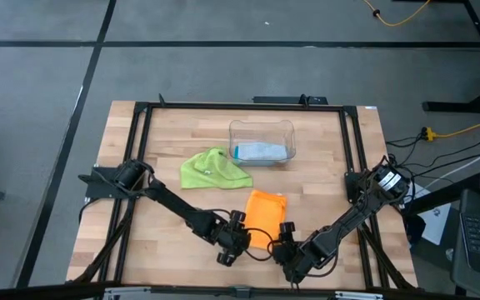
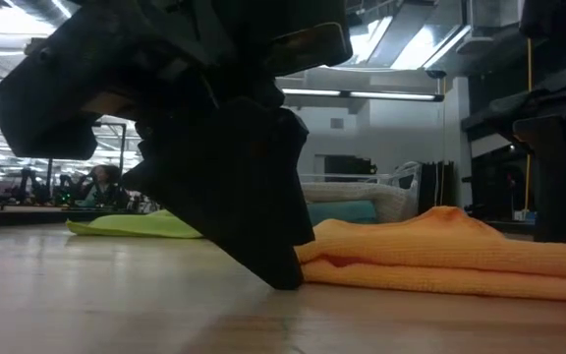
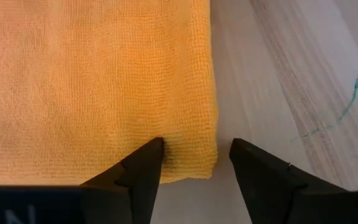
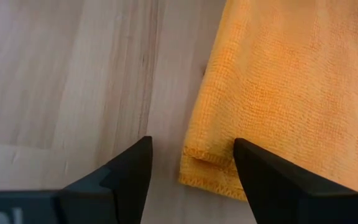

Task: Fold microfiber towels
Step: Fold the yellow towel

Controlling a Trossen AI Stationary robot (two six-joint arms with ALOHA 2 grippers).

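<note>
With both grippers (image 3: 191, 163) (image 4: 191, 163) spread at the orange towel's (image 1: 265, 218) near-edge corners, the fold could be dragged open.

The orange towel (image 1: 265, 218) is lying folded and flat on the wood, its near edge sitting between the left gripper (image 1: 233, 247) and the right gripper (image 1: 287, 250). One near corner is resting between the spread fingers of the left gripper, just off the inner finger (image 3: 143, 171); the other near corner, showing two stacked hemmed layers, is lying between the right gripper's parted fingers (image 4: 272, 171). The lime green towel (image 1: 213, 170) is lying crumpled well beyond the left gripper. A pale grey-blue towel (image 1: 261, 152) is sitting farther off, beyond both grippers.
</note>
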